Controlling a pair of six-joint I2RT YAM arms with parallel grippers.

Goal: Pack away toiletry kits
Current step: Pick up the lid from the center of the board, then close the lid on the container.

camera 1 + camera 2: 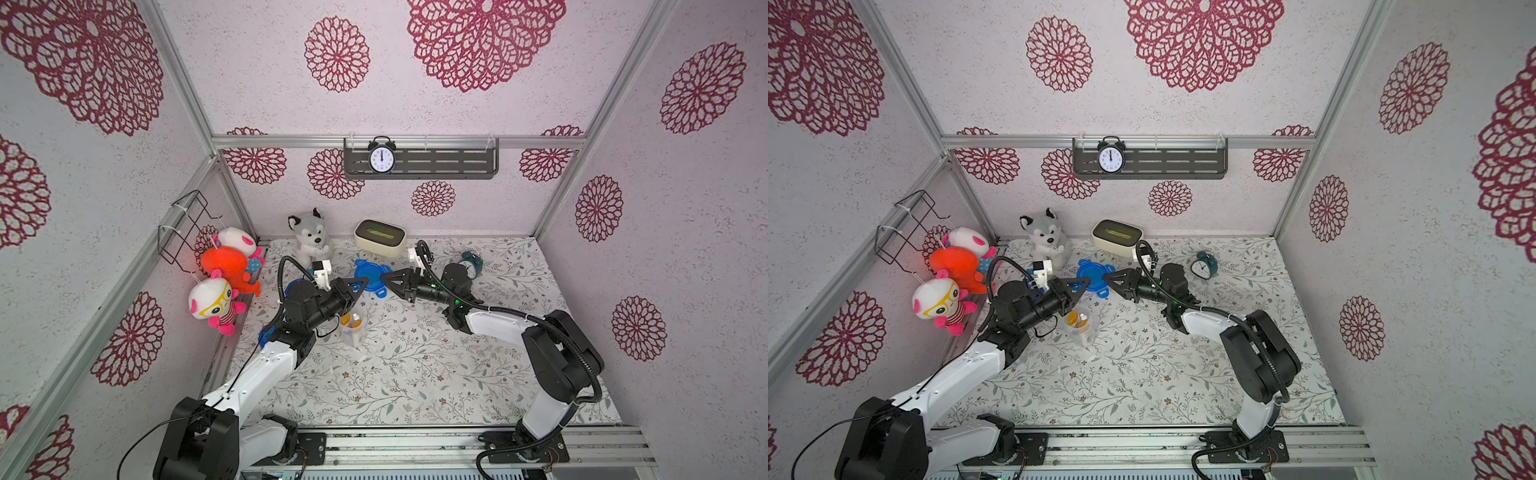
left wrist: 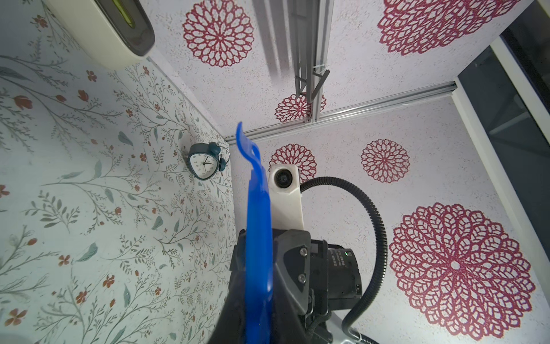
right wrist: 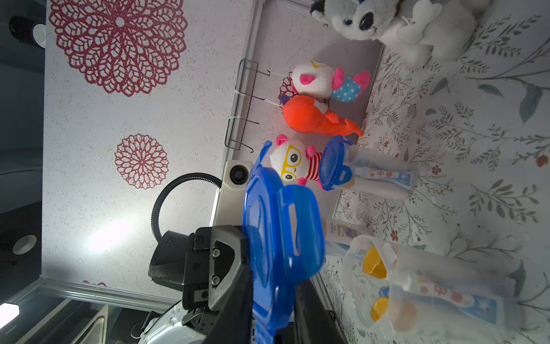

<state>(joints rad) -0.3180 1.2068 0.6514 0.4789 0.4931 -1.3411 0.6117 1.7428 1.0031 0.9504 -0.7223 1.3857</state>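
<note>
Both arms reach in toward the middle of the floral table (image 1: 415,374) and meet at one blue lid (image 1: 370,276), which hangs in the air between them. The left gripper (image 1: 362,286) is clamped tight on the lid's edge. The right gripper (image 1: 385,277) has its jaws on either side of the opposite edge, and I cannot tell whether they press on it. In the left wrist view the lid (image 2: 259,238) shows edge-on and hides much of the right gripper behind it.

Just in front of the left gripper stands the open clear cup (image 1: 353,330), upright and uncovered, with yellow-orange caps (image 3: 375,265) and a toothpaste tube (image 3: 446,297) showing inside it. A second cup (image 3: 381,172) with its own blue lid (image 3: 333,163) on sits near the left wall. In both top views the left arm covers nearly all of it.

Behind the held lid, against the back wall, are the cream tissue box (image 1: 380,239) and a grey husky plush (image 1: 309,237). The teal alarm clock (image 1: 471,264) stands behind the right arm, which partly hides it in a top view. Three plush toys (image 1: 224,282) hang on the left wall, close beside the left arm. A black clock (image 1: 381,156) sits on the wall shelf, well above everything.
</note>
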